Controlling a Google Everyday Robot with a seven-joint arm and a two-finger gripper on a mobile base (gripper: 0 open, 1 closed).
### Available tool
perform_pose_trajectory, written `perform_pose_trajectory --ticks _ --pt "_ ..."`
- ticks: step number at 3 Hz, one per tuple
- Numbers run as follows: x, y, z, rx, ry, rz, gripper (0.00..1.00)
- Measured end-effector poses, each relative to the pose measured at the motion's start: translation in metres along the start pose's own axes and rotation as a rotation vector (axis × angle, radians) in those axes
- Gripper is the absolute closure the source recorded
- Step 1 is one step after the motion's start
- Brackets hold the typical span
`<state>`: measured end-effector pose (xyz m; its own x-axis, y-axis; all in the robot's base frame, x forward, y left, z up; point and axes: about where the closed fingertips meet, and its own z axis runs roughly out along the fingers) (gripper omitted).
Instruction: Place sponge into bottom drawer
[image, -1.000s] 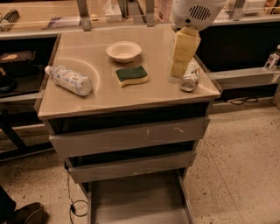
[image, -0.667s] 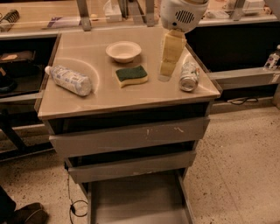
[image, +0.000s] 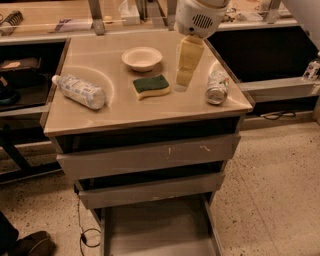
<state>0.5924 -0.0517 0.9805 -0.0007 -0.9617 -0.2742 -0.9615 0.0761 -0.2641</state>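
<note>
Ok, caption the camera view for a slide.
Hand beside the sponge on the cabinet top, bottom drawer pulled open below.

Gripper (image: 182, 80) just right of sponge (image: 151, 86), arm (image: 200, 15) cropped at top edge, bottom drawer (image: 160, 230) front cropped at lower edge

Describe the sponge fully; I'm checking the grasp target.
The sponge is a small rectangle: dark green scrub layer over yellow foam with wavy sides. It lies flat, green side up, on the tabletop in front of the bowl. The gripper hangs between it and the can, apparently not touching it.
</note>
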Motion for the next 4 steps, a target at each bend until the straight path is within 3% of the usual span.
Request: perform_pose_trajectory --ticks 2,4 --pt "-0.025 -0.026 0.058 -0.084 -0.034 -0.028 0.0" --pt "-0.028 -0.043 0.102 -0.126 -0.037 -0.049 0.0"
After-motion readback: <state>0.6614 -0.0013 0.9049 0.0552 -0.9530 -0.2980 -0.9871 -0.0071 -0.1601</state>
